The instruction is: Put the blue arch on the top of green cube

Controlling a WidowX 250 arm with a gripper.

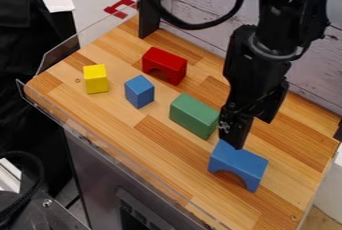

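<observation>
The black gripper [235,140] hangs over the right part of the wooden table, its lower end at the back edge of the blue arch [242,163]; whether the two touch I cannot tell. The blue arch rests on the table near the front right, its curved cutout facing the front. Just left of the gripper lies a green block [194,115], longer than a cube, with nothing on top of it.
A blue cube [139,92] stands left of the green block, and a red arch [164,65] is behind them. Farther left stands a yellow block [95,79]. A clear plastic rim [80,44] borders the table's left side, and a planked wall [200,39] rises behind.
</observation>
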